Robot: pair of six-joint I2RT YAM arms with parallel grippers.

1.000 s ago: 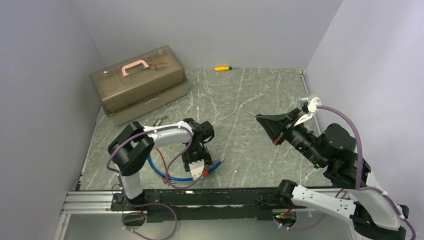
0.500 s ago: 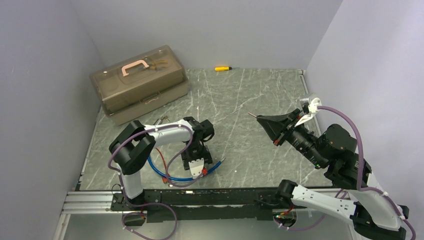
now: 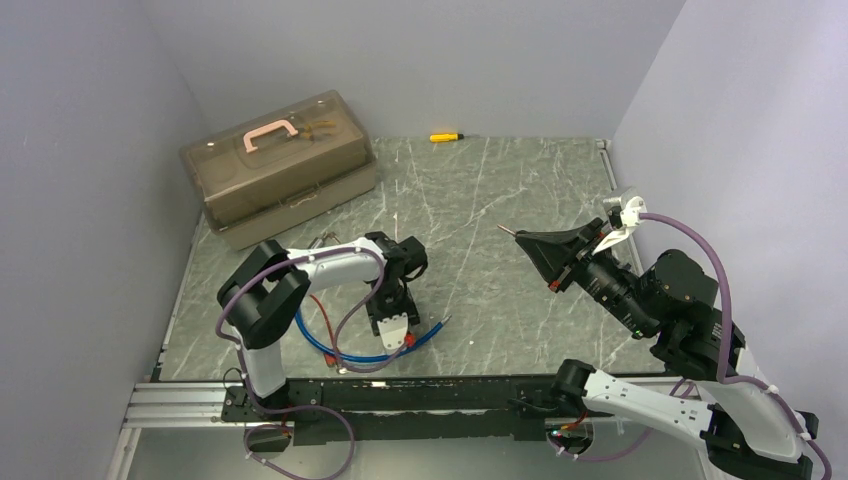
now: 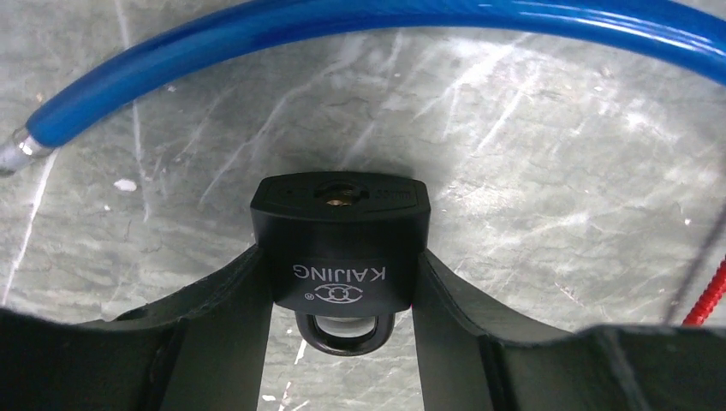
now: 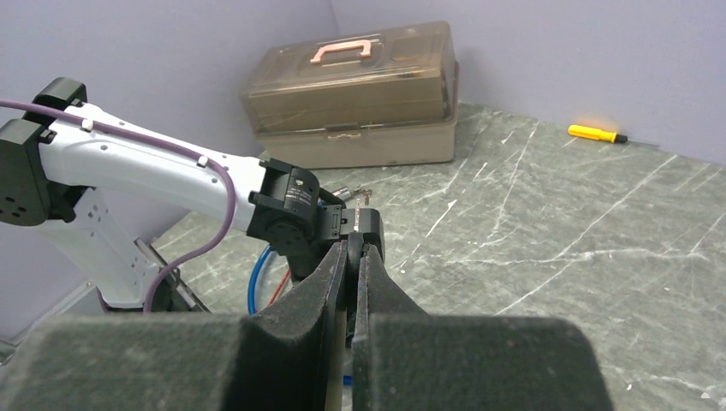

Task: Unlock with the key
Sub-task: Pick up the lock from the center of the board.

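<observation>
Left gripper [image 4: 341, 287] narrowed, now pinching padlock [image 4: 340, 248] flanks; lock stands upright on table [image 4: 556, 214], near blue cable [image 4: 342, 17]. Probably dense, rigid, slick: grip mid-body, keyhole clear. Right gripper [image 3: 522, 236] clamped on key [image 3: 503, 229], well apart.

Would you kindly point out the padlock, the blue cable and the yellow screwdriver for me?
padlock [image 4: 340, 238], left wrist view, on its black body between keyhole and lettering.
blue cable [image 4: 282, 21], left wrist view, on the top of its arc.
yellow screwdriver [image 3: 443, 137], top external view, on its handle.
</observation>
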